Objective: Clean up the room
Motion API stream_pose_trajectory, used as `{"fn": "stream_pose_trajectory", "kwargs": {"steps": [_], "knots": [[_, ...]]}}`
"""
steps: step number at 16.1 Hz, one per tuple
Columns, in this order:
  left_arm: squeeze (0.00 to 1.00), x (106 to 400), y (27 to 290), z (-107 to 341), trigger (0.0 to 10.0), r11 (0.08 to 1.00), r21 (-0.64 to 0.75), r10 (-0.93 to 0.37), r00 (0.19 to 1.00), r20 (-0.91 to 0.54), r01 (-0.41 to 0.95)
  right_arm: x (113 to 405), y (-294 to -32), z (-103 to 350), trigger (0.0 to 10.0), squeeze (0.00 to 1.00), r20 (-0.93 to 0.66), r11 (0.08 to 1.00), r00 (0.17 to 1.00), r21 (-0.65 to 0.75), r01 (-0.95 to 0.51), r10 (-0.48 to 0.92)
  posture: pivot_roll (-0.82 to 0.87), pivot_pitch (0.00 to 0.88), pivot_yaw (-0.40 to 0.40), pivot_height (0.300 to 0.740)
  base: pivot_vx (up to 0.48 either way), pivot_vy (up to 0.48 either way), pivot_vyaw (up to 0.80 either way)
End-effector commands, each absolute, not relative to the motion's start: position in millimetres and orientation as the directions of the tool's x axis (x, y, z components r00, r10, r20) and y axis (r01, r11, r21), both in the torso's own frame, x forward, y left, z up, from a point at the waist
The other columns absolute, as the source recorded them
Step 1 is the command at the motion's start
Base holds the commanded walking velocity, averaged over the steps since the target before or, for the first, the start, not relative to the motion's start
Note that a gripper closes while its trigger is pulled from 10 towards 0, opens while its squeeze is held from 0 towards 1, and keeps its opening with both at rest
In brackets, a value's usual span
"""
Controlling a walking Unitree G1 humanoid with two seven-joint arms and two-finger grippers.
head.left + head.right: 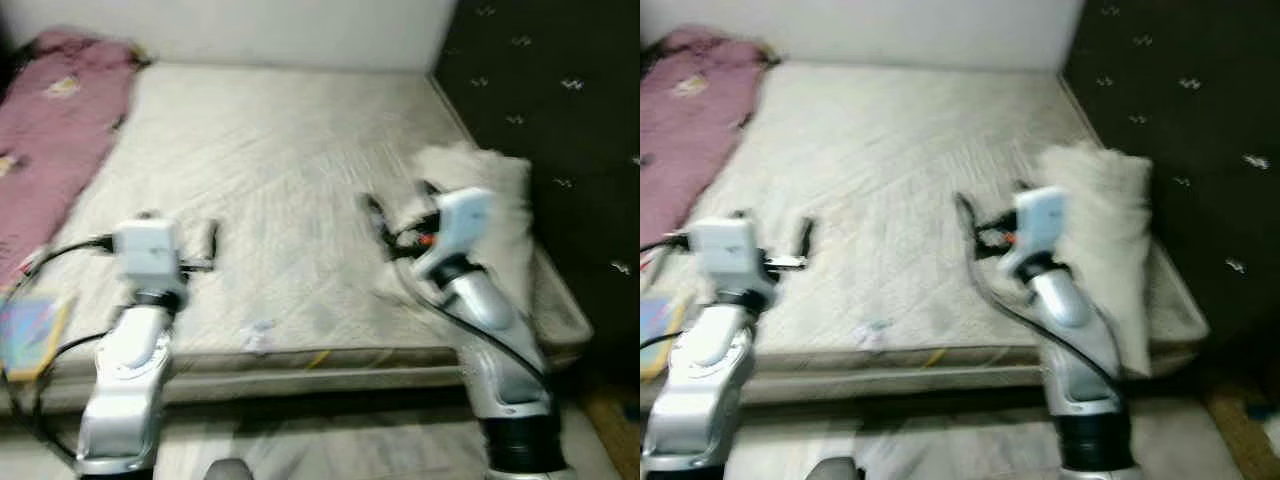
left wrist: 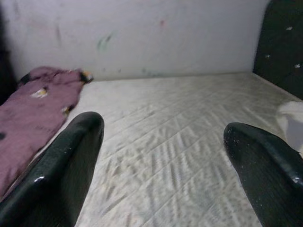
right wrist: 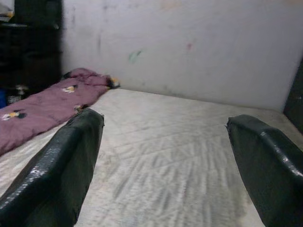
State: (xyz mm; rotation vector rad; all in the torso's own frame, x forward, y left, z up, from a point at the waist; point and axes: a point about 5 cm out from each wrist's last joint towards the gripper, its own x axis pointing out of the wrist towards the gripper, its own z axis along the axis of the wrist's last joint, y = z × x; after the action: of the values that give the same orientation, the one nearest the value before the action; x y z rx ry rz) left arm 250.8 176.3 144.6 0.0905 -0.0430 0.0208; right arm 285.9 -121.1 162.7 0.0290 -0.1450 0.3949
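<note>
Both tools, left tool and right tool, are hovering wide and empty over the bare mattress. Your view is blurring; reaching now, you risk missing the white pillow beside the right tool.
</note>
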Motion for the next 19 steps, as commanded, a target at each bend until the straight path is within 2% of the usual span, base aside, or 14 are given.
{"fn": "stream_pose_trajectory", "kwargs": {"steps": [1,5,10,19], "knots": [[0.0,252.6,163.5,147.2,10.0,0.997,0.074,-0.023,0.998,0.058,0.019,284.9,-137.8,160.8,10.0,0.0,0.137,0.942,0.933,-0.014,-0.335,0.334,0.03,0.0,-0.066,0.74,0.334,0.0,0.0],[0.0,252.4,162.9,147.2,10.0,0.997,0.069,-0.032,0.998,0.06,0.028,284.8,-137.7,160.1,10.0,0.0,0.136,0.942,0.932,-0.015,-0.336,0.335,0.03,0.0,-0.064,0.74,0.345,0.0,0.24],[0.0,254.5,163.2,143.8,10.0,0.999,0.036,-0.006,0.999,0.041,0.004,286.6,-138.0,158.3,10.0,0.0,0.131,0.941,0.933,-0.009,-0.337,0.335,0.04,0.0,-0.068,0.74,0.0,0.0,0.1],[0.0,256.0,160.6,142.6,10.0,0.999,0.031,-0.025,0.999,0.038,0.024,287.8,-136.5,157.1,10.0,0.0,0.124,0.936,0.928,-0.018,-0.351,0.35,0.04,0.0,-0.069,0.74,0.0,0.44,0.0]]}}
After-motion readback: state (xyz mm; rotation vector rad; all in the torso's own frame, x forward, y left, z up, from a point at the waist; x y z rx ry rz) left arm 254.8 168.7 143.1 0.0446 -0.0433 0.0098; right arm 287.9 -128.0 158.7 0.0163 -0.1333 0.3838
